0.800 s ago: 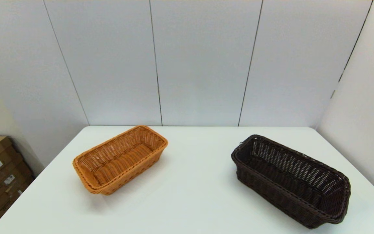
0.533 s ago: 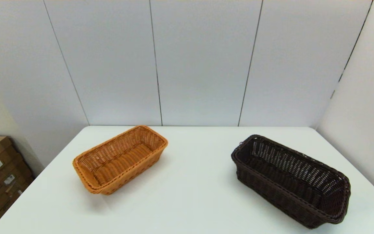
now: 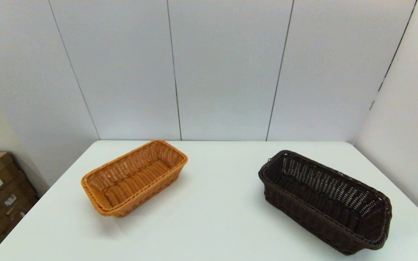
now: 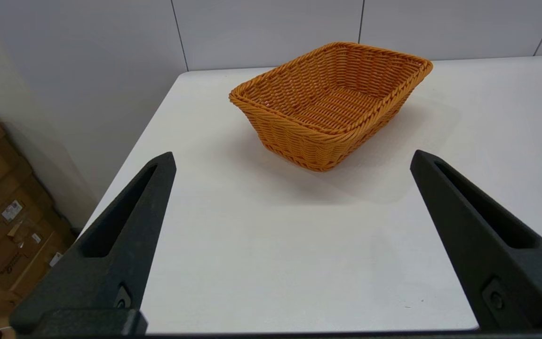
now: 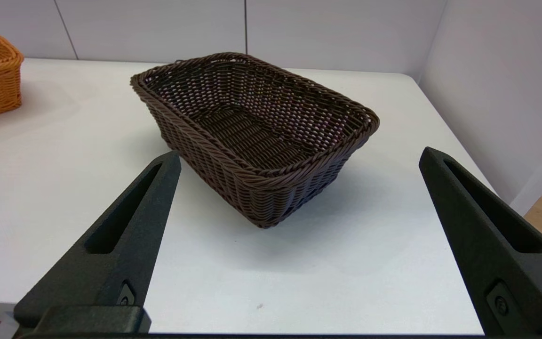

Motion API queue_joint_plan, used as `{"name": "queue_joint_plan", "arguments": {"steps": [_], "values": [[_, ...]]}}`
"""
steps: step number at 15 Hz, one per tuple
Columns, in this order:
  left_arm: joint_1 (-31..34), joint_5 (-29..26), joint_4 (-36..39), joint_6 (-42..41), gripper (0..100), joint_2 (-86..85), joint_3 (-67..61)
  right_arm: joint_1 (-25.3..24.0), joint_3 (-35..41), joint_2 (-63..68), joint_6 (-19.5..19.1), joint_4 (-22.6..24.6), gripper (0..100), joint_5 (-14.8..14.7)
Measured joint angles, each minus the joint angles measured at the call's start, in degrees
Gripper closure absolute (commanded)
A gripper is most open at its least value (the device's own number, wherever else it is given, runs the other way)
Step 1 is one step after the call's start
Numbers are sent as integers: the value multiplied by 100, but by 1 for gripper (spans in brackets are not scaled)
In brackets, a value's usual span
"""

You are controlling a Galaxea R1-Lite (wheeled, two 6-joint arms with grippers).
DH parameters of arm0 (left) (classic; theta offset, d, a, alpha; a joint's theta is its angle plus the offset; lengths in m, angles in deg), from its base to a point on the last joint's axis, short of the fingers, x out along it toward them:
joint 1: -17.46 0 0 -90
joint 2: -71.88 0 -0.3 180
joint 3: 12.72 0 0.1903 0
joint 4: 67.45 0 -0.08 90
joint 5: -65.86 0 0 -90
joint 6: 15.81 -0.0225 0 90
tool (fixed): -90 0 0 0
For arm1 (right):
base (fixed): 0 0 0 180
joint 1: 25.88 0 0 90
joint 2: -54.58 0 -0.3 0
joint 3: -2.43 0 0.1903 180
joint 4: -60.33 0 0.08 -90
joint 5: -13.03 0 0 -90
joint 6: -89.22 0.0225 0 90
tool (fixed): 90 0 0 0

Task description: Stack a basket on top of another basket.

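The dark brown basket stands on the white counter at about 4 o'clock in the head view, and the orange-tan basket stands well apart from it at about 8 o'clock. The left end effector waits at the near counter edge facing the orange-tan basket, fingers wide apart and holding nothing. The right end effector faces the dark brown basket, also wide apart and empty.

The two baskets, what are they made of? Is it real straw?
The orange-tan basket looks like woven wicker with a braided rim. Its strands are even and a bit shiny, so it could be plastic made to look like straw; that can't be settled by looking. The dark brown basket has the same weave, looser at the sides, with gaps you can see through.
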Motion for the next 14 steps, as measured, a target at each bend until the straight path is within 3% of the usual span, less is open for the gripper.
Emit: {"name": "queue_joint_plan", "arguments": {"steps": [14], "values": [[0, 0, 0, -10, 0, 0, 0, 0, 0, 0, -2, 2, 0, -2]]}}
